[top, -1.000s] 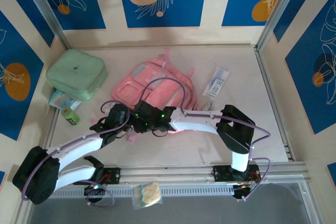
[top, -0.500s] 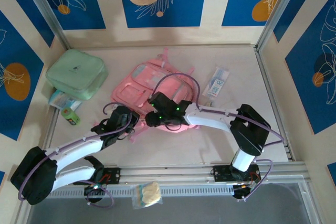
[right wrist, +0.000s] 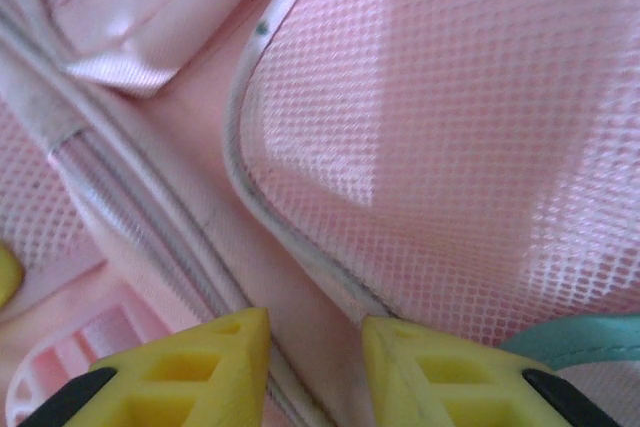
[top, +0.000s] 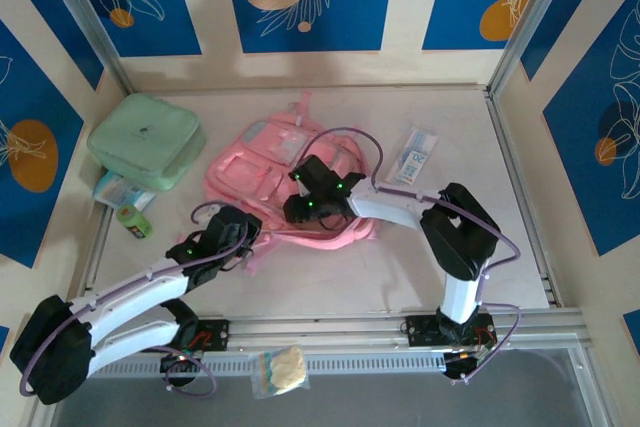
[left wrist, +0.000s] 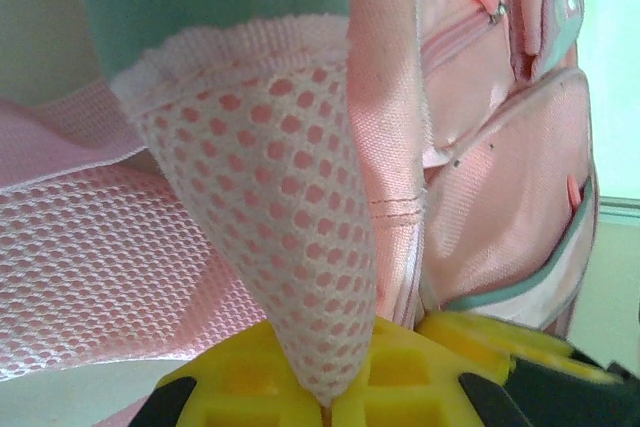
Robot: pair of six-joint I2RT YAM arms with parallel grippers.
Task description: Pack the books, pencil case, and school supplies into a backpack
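The backpack [top: 250, 177] is pinched at 7 o'clock by the closed left claw [left wrist: 335, 362], and the right claw [right wrist: 315, 347] is open over it.

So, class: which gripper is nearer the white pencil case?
Right. The right gripper is over the backpack, beside the pencil case; the left gripper pinches the backpack's near-left edge, farther away.

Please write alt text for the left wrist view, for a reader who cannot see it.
The left end effector, with yellow fingers, is shut on a fold of white mesh from the pink backpack. Beyond it is a zip pocket with mint trim.
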